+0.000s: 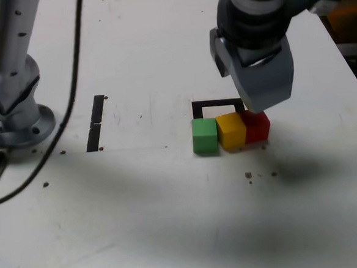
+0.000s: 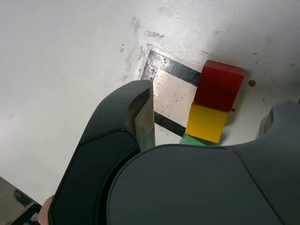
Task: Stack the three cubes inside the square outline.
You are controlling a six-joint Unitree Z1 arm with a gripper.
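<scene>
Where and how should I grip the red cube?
Probably best across its two free opposite sides, fingers straddling the row from above: the yellow cube crowds one face of the red cube, so closing along the row looks blocked.

The cubes are plain green (image 1: 204, 136), yellow (image 1: 231, 131) and red (image 1: 257, 127); the outline (image 1: 217, 103) is black around white.

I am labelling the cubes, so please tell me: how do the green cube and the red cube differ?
In the exterior view, the green cube is the left end of the row, while the red cube is the right end. The green cube shows there without cover; the red cube lies partly behind the gripper. Both touch the yellow cube.
</scene>
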